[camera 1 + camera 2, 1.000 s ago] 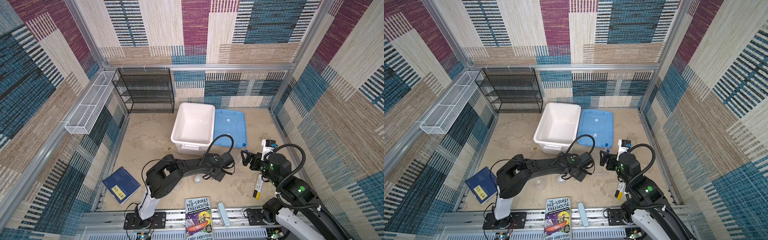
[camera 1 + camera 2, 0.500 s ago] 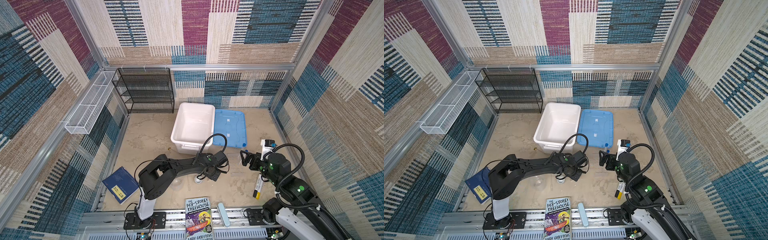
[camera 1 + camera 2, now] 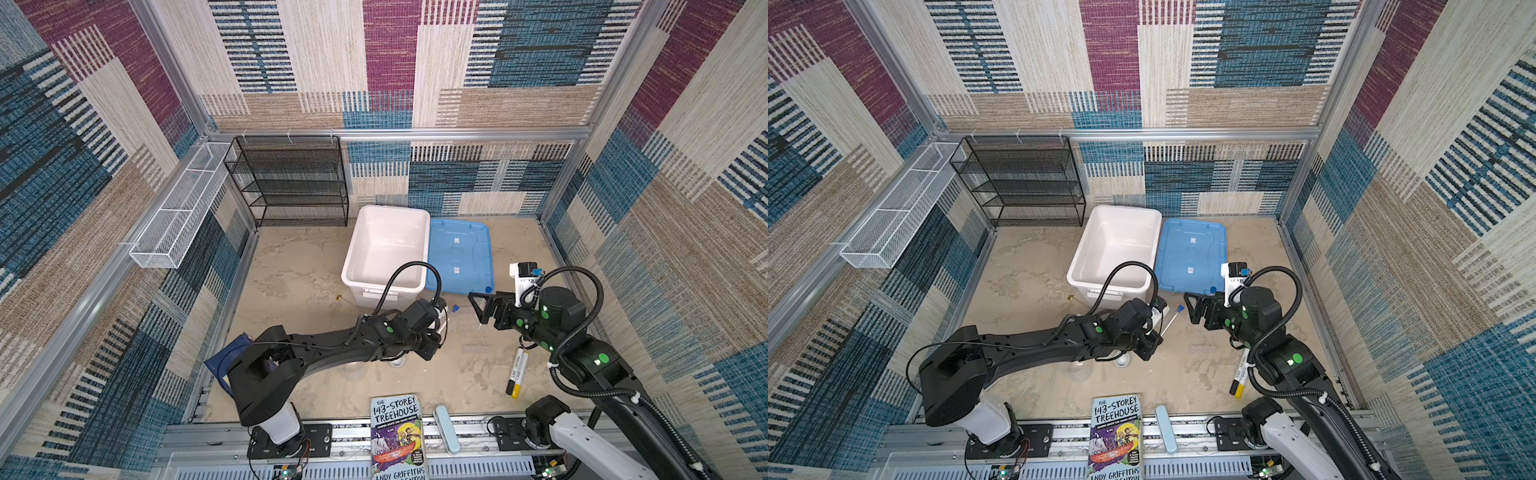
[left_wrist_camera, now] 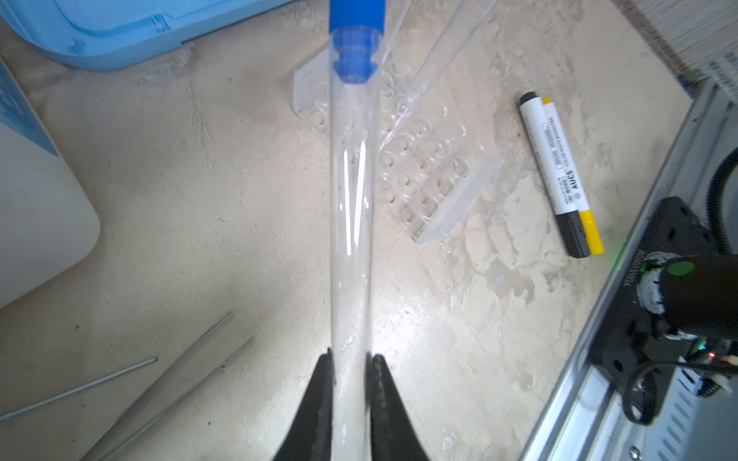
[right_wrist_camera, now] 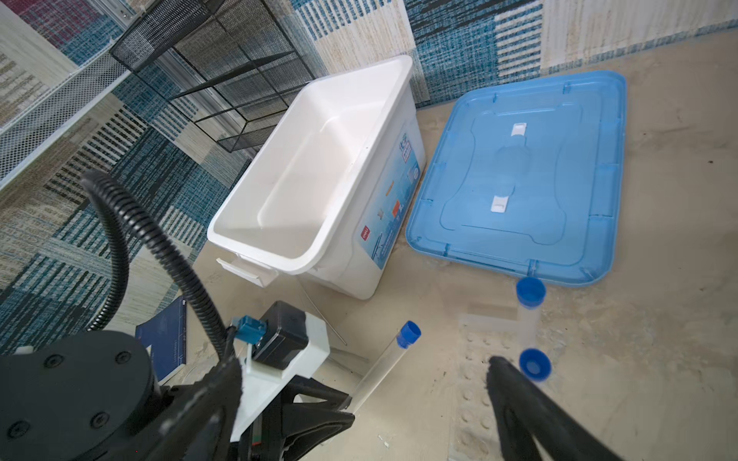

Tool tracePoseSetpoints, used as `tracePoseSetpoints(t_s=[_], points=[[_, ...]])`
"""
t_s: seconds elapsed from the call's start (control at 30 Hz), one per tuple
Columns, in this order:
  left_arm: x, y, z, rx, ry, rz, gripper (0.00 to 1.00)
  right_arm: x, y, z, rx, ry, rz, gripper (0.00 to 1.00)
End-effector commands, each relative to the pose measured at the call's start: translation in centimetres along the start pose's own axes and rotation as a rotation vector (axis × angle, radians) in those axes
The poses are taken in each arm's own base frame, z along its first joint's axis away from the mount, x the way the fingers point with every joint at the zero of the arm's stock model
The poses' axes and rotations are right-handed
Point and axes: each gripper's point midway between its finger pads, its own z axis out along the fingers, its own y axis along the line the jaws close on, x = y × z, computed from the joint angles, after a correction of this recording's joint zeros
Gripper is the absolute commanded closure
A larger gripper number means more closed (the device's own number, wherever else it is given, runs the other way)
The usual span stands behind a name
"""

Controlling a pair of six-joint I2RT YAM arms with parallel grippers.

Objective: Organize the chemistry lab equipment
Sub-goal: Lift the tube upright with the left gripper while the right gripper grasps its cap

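1. Woven patchwork walls close in a sandy tabletop. At the back left, the white wire basket (image 3: 174, 224) and the black mesh shelf (image 3: 291, 183) hold nothing that I can see.
2. On the front left, the clear round flask (image 3: 353, 372) and the small grey dish (image 3: 397, 362) sit loose on the table under the left arm. The long brass-tipped rod (image 3: 340, 297) lies just in front of the white bin (image 3: 386, 253).
3. Some thin sticks (image 4: 191, 351) lie loose on the table in the left wrist view. I cannot tell which are glass and which are the tweezers.
4. The left gripper (image 4: 350, 359) is pinched narrow around the bottom end of one blue-capped tube (image 4: 351, 199). The tube appears lifted off the table, with its cap towards the clear rack (image 4: 423, 167).
5. The white bin is empty, and its blue lid (image 3: 459, 257) lies flat beside it.
6. The clear rack rests on the table, with two more capped tubes (image 5: 528, 319) at it. I cannot tell whether they are seated in its holes.
7. The right gripper (image 3: 478, 308) is spread wide and holds nothing, high above the table. The black and yellow markers (image 3: 515, 372) lie further right, apart from the equipment.
8. I judge the task barely begun: one tube is in hand, while the flask, dish, rod and sticks all wait.
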Motion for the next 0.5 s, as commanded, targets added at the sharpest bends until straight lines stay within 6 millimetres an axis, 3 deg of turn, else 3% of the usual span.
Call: tracePoseSetpoints(t_s=[0.0, 0.17, 0.47], points=[[-2.6, -1.0, -1.1, 0.056, -0.129, 0.055, 0.83, -0.5, 2.2, 0.0, -0.138, 0.049, -0.051, 0.02], [-3.2, -1.2, -3.0, 0.078, -0.228, 0.073, 0.83, -0.6, 3.1, 1.7, -0.202, 0.130, -0.062, 0.00], [-3.7, -0.8, -4.9, 0.078, -0.358, 0.095, 0.83, -0.8, 3.7, 4.2, -0.229, 0.250, -0.096, 0.10]])
